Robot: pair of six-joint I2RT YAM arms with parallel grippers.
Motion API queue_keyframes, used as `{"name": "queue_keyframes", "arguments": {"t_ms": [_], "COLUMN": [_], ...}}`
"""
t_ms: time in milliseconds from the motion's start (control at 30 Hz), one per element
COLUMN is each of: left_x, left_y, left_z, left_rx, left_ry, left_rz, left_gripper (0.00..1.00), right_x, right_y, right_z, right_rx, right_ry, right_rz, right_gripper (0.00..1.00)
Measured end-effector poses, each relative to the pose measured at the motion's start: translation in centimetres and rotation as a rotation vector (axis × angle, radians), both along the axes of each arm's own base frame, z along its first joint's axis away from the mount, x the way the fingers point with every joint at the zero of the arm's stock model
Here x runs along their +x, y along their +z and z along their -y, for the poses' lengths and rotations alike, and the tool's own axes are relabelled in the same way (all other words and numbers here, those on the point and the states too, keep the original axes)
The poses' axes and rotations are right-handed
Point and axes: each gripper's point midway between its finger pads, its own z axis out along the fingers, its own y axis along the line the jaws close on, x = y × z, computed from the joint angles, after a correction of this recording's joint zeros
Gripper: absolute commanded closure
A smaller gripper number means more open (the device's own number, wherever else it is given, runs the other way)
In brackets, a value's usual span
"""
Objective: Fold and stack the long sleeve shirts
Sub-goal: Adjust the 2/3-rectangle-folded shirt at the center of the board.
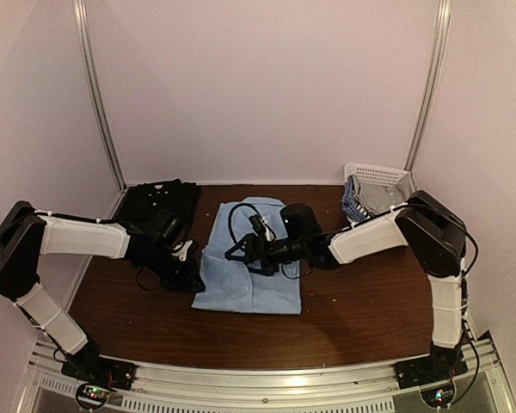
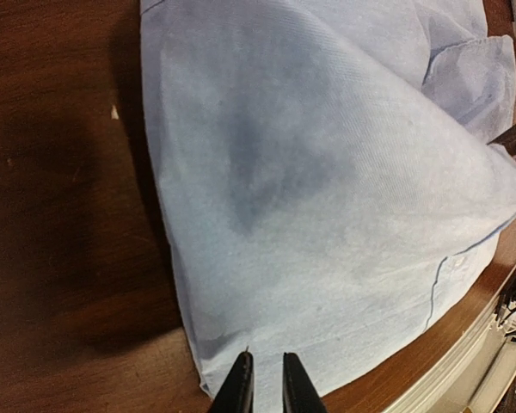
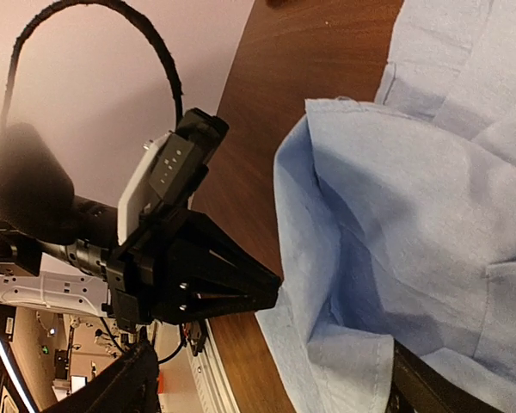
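Observation:
The light blue shirt (image 1: 251, 274) lies partly folded in the middle of the table. The black shirt (image 1: 159, 202) lies folded at the back left. My left gripper (image 1: 193, 277) is at the blue shirt's left edge, its fingers nearly together and pinching the hem (image 2: 267, 383). It also shows in the right wrist view (image 3: 271, 292), its tip on the shirt's edge. My right gripper (image 1: 242, 249) hovers low over the blue shirt's middle, jaws wide apart (image 3: 275, 387), with a raised fold of blue cloth (image 3: 387, 258) between the fingers.
A white lattice basket (image 1: 380, 175) stands at the back right with checked and grey cloth (image 1: 361, 200) in it. White walls close in the table on three sides. The table's near edge and metal rail (image 2: 490, 344) are close to the left gripper.

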Motion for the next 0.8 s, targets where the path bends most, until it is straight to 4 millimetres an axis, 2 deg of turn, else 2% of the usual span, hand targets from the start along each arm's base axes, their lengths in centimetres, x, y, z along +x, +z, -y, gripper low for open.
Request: {"name": "queue_keyframes", "arguments": {"t_ms": [233,533,700,800], "left_x": [0.0,-0.1,0.1,0.6], "left_y": [0.0,-0.1,0.1,1.2], "left_z": [0.0,0.1,0.0,0.2], "left_rx": [-0.002,-0.003,0.001,-0.011], "left_ry": [-0.001,-0.003,0.002,0.011], "left_rz": [-0.002,-0.008,0.001,0.028], "left_gripper": [0.87,0.87,0.86,0.85], "right_x": [1.4,1.2,-0.3,-1.0], "right_y": [1.5,4.3,4.1,2.9], "right_z": [-1.6,-2.8,-3.7,-3.7], "right_rx": [0.089,0.176,0.171,0.119], "right_ry": [0.009,0.050,0.078,0.070], "right_rz": [0.017,0.039,0.032,0.040], "right_gripper": [0.12,0.12,0.13,0.12]}}
